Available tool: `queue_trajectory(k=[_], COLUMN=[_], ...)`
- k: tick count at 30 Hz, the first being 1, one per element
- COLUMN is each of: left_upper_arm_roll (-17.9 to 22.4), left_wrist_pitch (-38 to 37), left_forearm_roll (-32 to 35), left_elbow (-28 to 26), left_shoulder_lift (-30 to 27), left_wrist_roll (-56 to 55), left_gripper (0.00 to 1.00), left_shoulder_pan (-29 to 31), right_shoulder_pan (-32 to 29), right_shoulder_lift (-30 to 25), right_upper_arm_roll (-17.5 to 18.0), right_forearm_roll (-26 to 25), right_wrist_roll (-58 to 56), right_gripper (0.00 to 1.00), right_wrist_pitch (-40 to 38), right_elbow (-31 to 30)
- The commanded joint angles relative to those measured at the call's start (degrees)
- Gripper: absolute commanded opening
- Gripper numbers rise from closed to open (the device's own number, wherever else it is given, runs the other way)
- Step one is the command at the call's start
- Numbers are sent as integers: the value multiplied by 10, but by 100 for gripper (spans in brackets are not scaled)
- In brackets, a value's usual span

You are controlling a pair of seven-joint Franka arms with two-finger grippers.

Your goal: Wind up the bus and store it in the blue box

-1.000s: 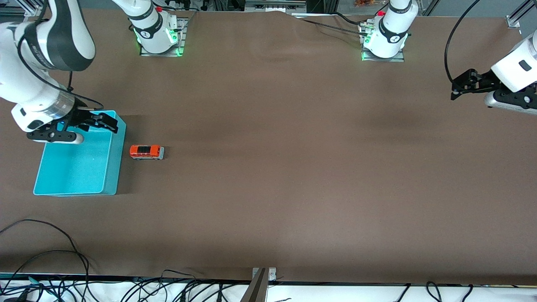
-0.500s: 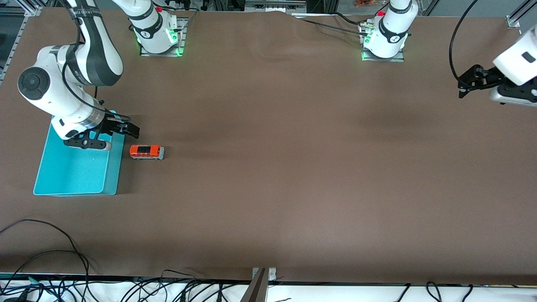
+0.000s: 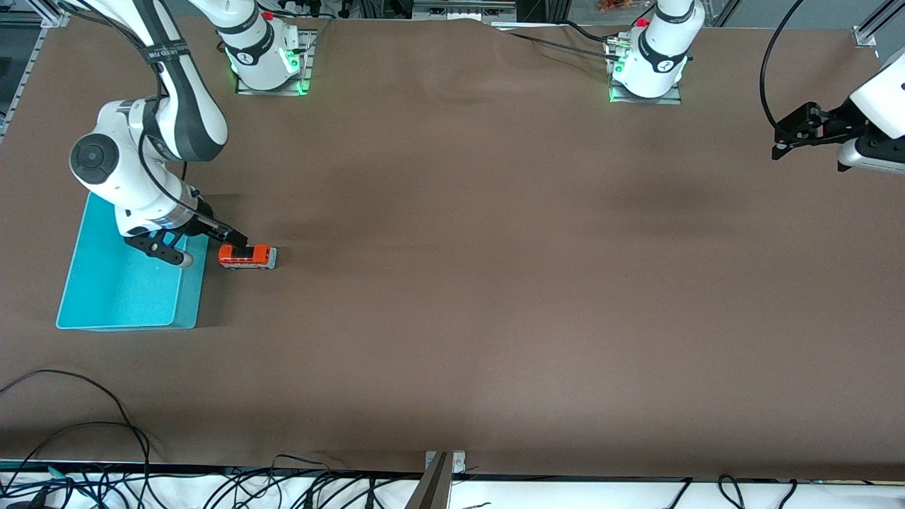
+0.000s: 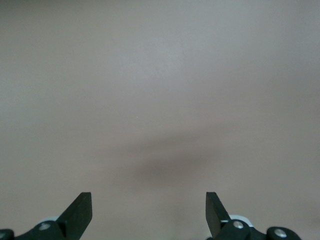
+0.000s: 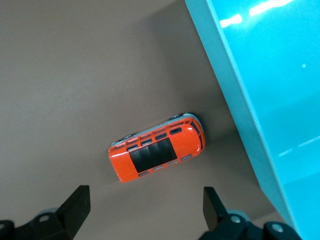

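The bus (image 3: pixel 247 256) stands on its wheels on the table (image 3: pixel 495 283), just beside the blue box (image 3: pixel 127 290) at the right arm's end. The right gripper (image 3: pixel 228 239) hangs over the gap between them, fingers apart. The left gripper (image 3: pixel 785 141) waits over the table's other end, fingers spread and holding nothing.

Our two arms are glossy white with dark grey-black joint bands and black cables along the links. Each base glows green and carries a small red button. Our right gripper (image 3: pixel 212 237) and left gripper (image 3: pixel 795 134) are black, with wedge-shaped fingers (image 5: pixel 75 205) and silver screws.
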Motion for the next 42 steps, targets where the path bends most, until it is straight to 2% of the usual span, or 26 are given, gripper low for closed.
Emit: queue_trajectory(k=[1, 9, 14, 26, 28, 42], left_upper_arm_roll=[0, 0, 1, 2, 1, 2], left_wrist_pitch=[-27, -28, -28, -29, -30, -30], left_forearm_roll=[-17, -17, -17, -14, -15, -18], left_elbow=[16, 18, 20, 31, 31, 31], left_shoulder_lift=[2, 1, 1, 1, 1, 2], left_wrist_roll=[9, 10, 10, 11, 11, 12], left_gripper=[100, 100, 100, 100, 100, 100], left_shoulder_pan=[4, 4, 5, 5, 5, 6], right_shoulder_pan=[5, 5, 5, 5, 5, 5], right_shoulder_lift=[9, 15, 29, 50, 57, 71], right_upper_arm_roll=[0, 0, 0, 0, -1, -2], right_forearm_roll=[-4, -4, -5, -4, -4, -6], right_wrist_roll=[72, 172, 261, 366, 422, 472], right_gripper=[100, 100, 100, 100, 100, 100], right_wrist_pitch=[26, 41, 80, 130, 137, 137], right_elbow=[-11, -21, -22, -21, -20, -21])
